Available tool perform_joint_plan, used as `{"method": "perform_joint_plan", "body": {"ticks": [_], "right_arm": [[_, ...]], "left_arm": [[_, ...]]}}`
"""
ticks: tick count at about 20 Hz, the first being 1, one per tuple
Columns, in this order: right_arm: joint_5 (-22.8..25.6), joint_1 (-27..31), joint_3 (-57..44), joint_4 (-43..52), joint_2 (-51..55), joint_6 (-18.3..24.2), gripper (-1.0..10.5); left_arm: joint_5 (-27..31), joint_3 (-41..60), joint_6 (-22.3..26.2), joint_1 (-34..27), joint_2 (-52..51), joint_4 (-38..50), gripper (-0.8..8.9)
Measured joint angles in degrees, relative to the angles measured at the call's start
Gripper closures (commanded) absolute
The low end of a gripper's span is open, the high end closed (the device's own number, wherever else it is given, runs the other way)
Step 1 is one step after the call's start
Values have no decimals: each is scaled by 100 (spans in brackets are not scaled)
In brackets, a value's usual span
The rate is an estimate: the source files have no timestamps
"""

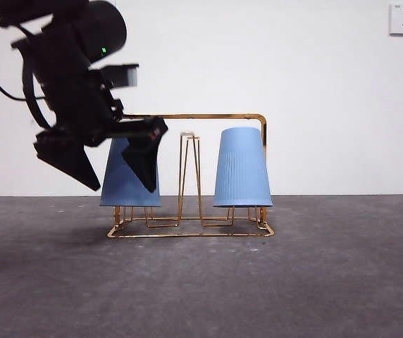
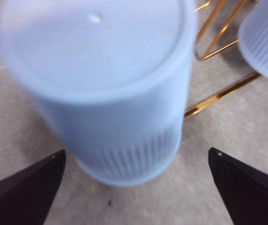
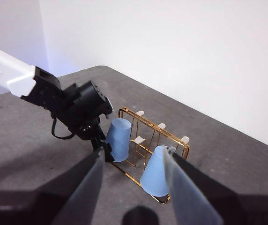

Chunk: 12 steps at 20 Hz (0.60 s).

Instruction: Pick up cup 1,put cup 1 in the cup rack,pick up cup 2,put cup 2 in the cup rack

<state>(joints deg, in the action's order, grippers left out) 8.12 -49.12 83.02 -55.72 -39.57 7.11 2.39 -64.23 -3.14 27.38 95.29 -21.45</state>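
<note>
Two blue cups on cup rack (image 1: 187,176), left end effector (image 1: 120,169) spread beside left cup (image 1: 127,179)

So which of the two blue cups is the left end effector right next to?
The blue cup at the rack's left end; the other blue cup stands alone beside the handle post.

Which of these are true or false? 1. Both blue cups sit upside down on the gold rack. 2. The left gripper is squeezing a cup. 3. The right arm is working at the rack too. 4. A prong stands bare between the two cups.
1. True: the near-gripper cup and the other cup are both inverted on the cup rack.
2. False: the left gripper has its jaws open, wide of the cup on either side, not touching it.
3. False: the right gripper waits high above, away from the rack.
4. True: the middle prong carries no cup.
</note>
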Motion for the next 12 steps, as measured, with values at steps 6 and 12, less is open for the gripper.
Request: {"method": "perform_joint_plan", "body": {"ticks": [6, 12], "right_arm": [[0, 0, 0, -4, 0, 20, 729], [26, 0, 0, -632, -39, -46, 729]], "left_arm": [[-173, -9, 0, 0, -533, -1058, 247], [-1141, -9, -98, 0, -1530, -2509, 248]]}}
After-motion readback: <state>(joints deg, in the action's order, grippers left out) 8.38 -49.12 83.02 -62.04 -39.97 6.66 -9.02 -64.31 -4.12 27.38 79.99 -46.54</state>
